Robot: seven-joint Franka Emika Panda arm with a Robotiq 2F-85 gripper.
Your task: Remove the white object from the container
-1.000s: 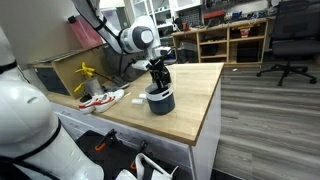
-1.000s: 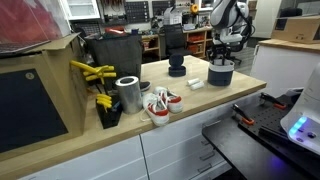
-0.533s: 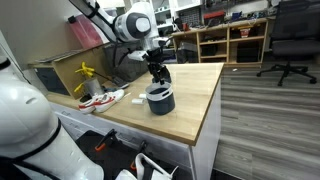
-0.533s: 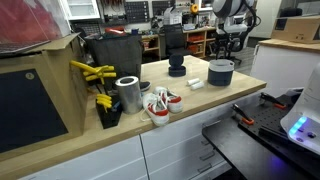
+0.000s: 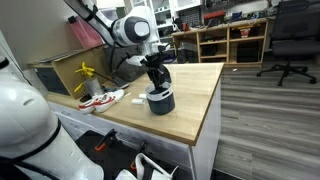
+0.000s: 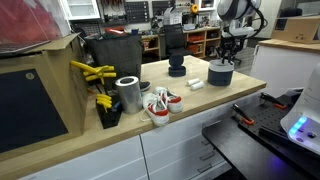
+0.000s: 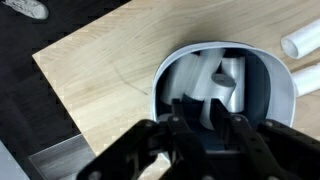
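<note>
White object lies inside the container, just beyond the claw; the claw is partly open and closing.

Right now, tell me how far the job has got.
Done: the gripper is lined up over the tub. In hand: closing the gripper. The wrist view shows white pieces lying inside the tub, beneath the gripper, and I can't tell if any is gripped. Left: grasp a piece, lift it clear and set it on the table.
</note>
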